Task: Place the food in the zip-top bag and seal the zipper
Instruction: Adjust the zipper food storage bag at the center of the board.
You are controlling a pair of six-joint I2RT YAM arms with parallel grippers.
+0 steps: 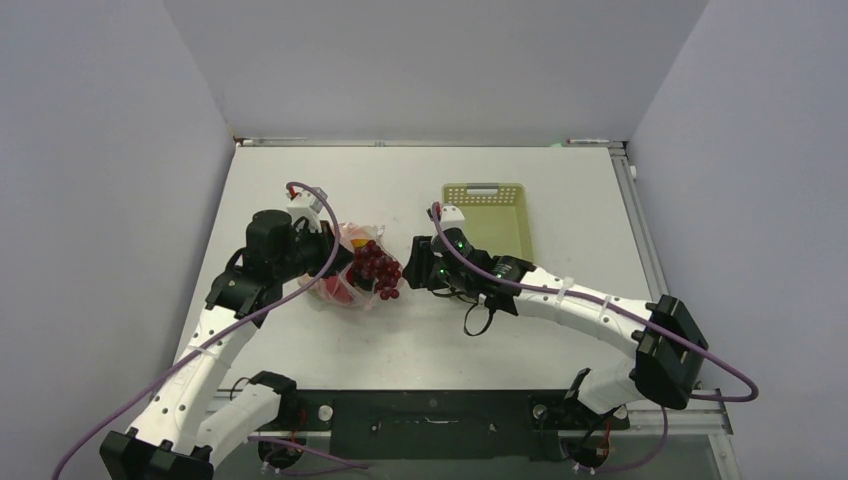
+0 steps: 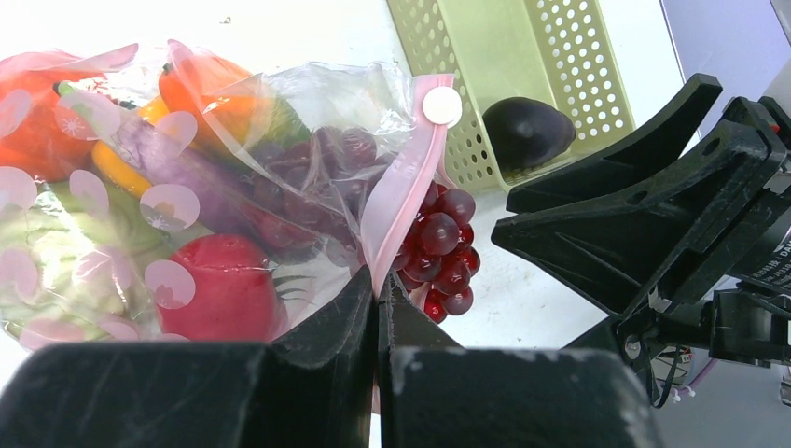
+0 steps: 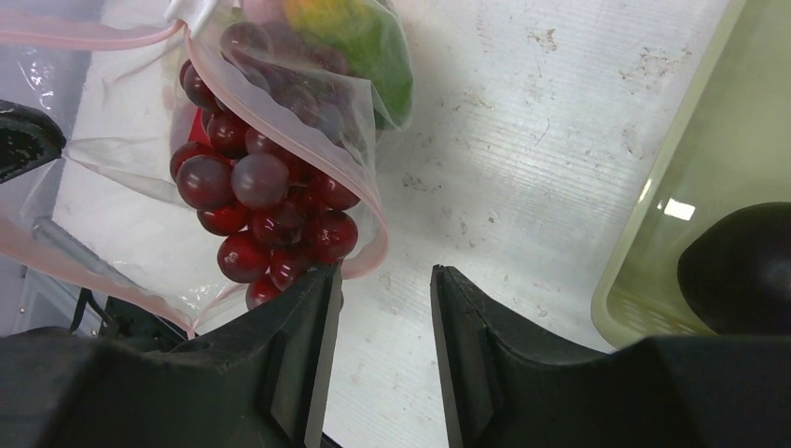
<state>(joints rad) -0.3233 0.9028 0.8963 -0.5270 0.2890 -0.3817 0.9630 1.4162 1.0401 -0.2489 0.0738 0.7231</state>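
The left gripper (image 2: 378, 291) clenched the pink-red zipper strip (image 2: 410, 177) of the clear plastic bag (image 2: 326, 84); the right gripper (image 3: 384, 280) gaped, empty. We judged the protruding dark red grape bunch (image 3: 261, 187) needed pushing inside.

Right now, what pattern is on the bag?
Pale pink dots on the clear bag, clearest in the left wrist view.

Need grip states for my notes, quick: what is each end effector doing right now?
Left end effector: closed on the zipper.
Right end effector: open, holding nothing, beside the grapes.
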